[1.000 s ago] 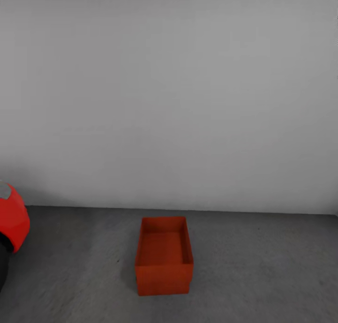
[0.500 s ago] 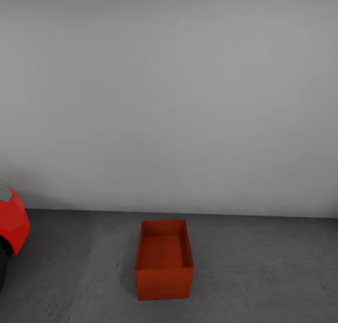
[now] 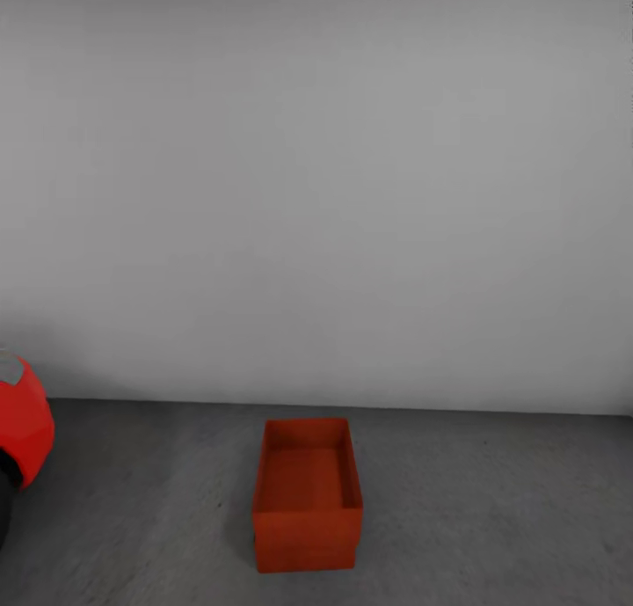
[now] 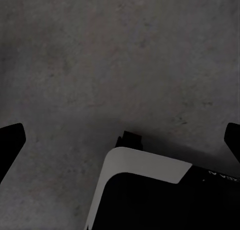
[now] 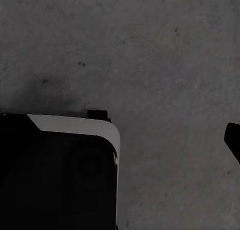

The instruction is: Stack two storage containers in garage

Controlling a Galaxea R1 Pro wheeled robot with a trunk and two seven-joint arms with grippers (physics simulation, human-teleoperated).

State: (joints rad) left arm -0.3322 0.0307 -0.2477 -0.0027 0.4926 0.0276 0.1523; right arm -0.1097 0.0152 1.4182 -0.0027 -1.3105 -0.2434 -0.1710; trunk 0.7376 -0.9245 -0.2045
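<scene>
Head view: two orange-red storage containers (image 3: 307, 496) sit stacked on the grey concrete floor (image 3: 483, 509), close to the plain white-grey wall (image 3: 316, 193). No labels or writing on them. A red car (image 3: 22, 430) pokes in at the left, well apart.

Left wrist view: left pincer (image 4: 120, 142) is spread open over bare floor, with the robot's base (image 4: 150, 195) below.

Right wrist view: only one right pincer fingertip (image 5: 233, 139) is in sight, so can't tell its state.

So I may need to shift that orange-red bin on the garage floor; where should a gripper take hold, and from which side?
Probably from above, on the rim of one long side wall. The storage container sits upright and open-topped on the concrete floor, its walls plain and smooth with no handles visible, so the thin top edge is the likeliest purchase.
</scene>
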